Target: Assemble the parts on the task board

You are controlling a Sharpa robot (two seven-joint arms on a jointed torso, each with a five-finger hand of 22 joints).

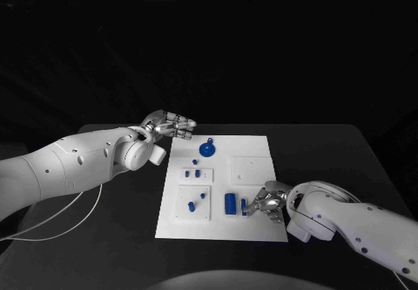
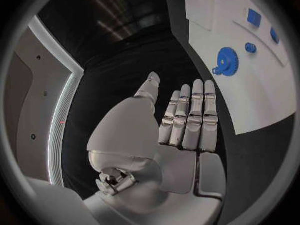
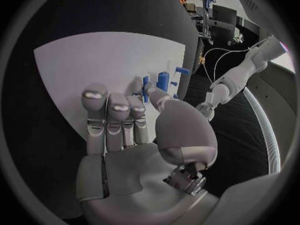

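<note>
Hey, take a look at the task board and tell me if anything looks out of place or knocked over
Nothing stands out. The task board lies flat and square on the table, and the blue gear and the smaller blue parts all sit on it. The left hand holds nothing, and the right hand holds the small blue piece beside the blue cylinder.

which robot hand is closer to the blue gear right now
Left. The left robot hand hovers open at the board's far left corner, just beside the gear. The right robot hand is at the board's near right edge, by the upright blue pieces.
</note>
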